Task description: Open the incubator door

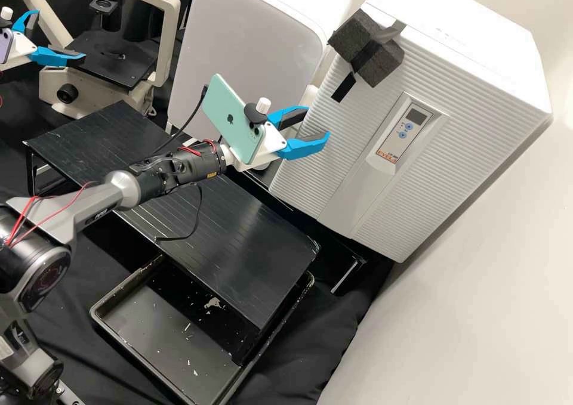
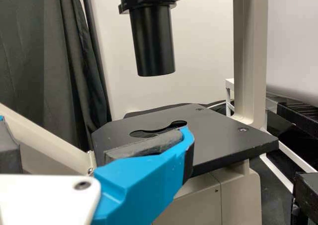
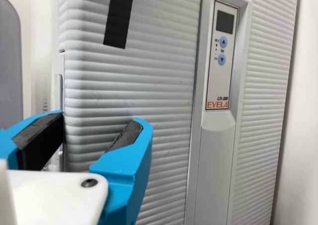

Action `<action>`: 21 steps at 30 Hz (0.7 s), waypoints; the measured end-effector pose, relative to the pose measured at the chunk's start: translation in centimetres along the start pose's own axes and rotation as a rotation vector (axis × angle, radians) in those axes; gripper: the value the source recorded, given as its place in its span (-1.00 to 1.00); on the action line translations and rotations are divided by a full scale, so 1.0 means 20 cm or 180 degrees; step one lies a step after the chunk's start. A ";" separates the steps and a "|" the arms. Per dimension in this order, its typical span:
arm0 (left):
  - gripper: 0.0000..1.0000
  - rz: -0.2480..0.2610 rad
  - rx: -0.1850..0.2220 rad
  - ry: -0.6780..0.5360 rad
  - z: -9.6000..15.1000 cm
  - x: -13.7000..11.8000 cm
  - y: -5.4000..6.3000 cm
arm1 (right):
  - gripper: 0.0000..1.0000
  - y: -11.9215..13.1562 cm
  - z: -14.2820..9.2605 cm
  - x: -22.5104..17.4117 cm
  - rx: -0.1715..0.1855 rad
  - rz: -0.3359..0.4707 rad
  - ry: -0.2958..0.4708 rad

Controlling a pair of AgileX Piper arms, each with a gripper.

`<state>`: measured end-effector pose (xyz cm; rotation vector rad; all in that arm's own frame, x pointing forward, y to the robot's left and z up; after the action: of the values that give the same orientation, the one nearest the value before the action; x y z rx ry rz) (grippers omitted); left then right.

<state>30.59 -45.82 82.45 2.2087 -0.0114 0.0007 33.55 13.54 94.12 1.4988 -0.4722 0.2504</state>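
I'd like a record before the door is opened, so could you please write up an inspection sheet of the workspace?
Surface: black slatted platform, partly over a dark tray.
Job's things: white incubator, its ribbed door looking shut; dark foam block near the top.
Clutter: pale flecks in the tray.
Grippers: right gripper open near the door's edge, contact unclear; left gripper open by the microscope.
Cables: black cable running to the phone on the right arm; red wires along that arm.
Surroundings: pale wall, black cloth.
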 end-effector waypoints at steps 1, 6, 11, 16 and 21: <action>1.00 0.0000 0.0000 0.0000 0.00 0.00 0.00 | -1.00 0.00 0.00 0.00 0.0003 -0.0006 0.0003; 1.00 0.0000 0.0000 0.0000 0.00 0.00 0.00 | -1.00 0.00 0.01 -0.01 -0.0026 -0.0015 0.0035; 1.00 0.0000 0.0000 0.0000 0.00 0.00 0.00 | -1.00 0.03 0.03 -0.05 0.0027 -0.0029 0.0034; 1.00 0.0000 0.0000 0.0000 0.00 0.00 0.00 | -1.00 0.09 0.05 -0.11 0.0046 -0.0044 0.0029; 1.00 0.0000 0.0000 0.0000 0.00 0.00 0.00 | -1.00 0.15 0.08 -0.20 0.0098 -0.0007 0.0033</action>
<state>30.59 -45.82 82.45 2.2087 -0.0114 0.0007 28.49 12.70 94.97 1.5275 -0.4603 0.2645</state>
